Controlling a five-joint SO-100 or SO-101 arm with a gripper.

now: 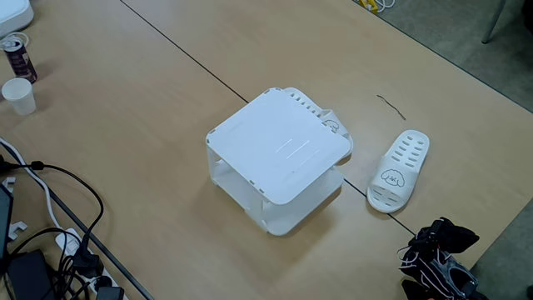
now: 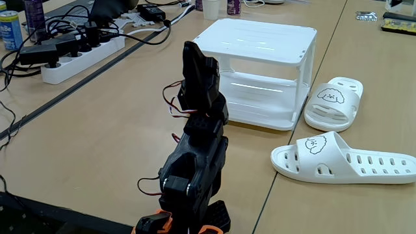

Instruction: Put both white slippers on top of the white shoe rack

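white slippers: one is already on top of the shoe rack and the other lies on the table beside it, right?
Not quite. Neither slipper is on top: both fixed views show the shoe rack top bare. One slipper sits on the table against the rack's side; the other slipper lies beside it.

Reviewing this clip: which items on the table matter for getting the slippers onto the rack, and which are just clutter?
Job items:
white shoe rack
near slipper
far slipper, beside the rack
arm's gripper

Clutter:
paper cup
drink can
power strip
cables
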